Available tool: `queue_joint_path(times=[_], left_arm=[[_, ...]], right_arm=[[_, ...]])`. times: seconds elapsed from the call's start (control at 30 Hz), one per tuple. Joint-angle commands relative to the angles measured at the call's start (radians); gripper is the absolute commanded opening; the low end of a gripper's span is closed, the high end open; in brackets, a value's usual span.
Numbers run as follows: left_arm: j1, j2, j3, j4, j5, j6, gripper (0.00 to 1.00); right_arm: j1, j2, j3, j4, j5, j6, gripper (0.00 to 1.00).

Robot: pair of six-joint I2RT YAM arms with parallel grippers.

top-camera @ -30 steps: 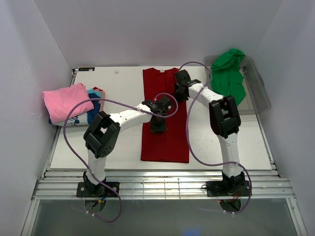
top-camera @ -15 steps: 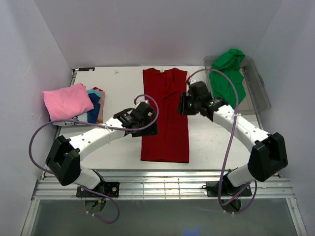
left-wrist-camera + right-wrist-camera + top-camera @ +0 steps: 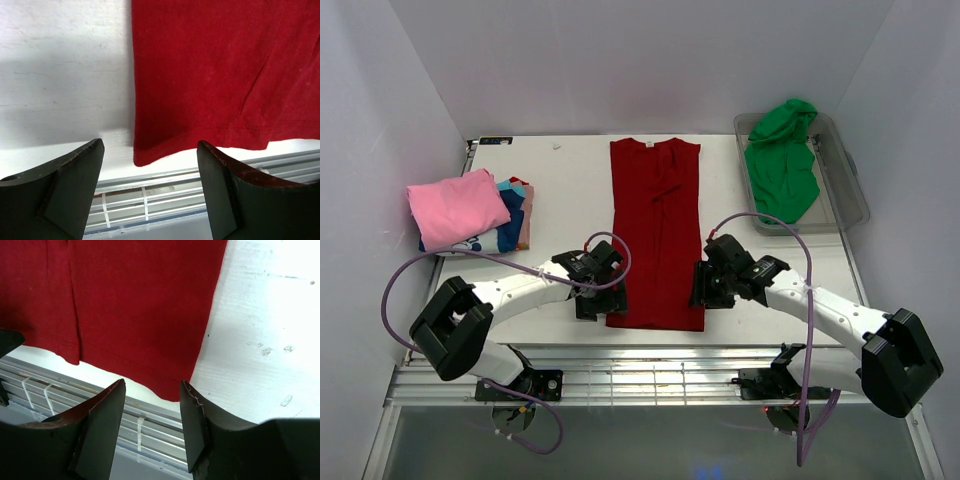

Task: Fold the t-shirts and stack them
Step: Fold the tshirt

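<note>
Red t-shirt (image 3: 656, 235) flat on table (image 3: 550, 190), hem toward the near edge.
Your left gripper (image 3: 150, 150) stands wide open, empty, the near-left corner showing between its jaws; your right gripper (image 3: 152, 390) is open less far, empty, the near-right corner between its jaws.

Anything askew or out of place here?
Crumpled green t-shirt spills over the far rim of the clear plastic tub. The pink folded shirt sits crooked atop the left stack. Red t-shirt lies straight.
</note>
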Motion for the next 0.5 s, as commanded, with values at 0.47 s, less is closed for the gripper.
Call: queue_joint_path(times=[0.47], left_arm=[[-0.026,0.002,-0.049,0.059,0.039,-0.036,0.84]], right_arm=[[0.048,0.034,-0.116,0.071,-0.006,0.101,0.51]])
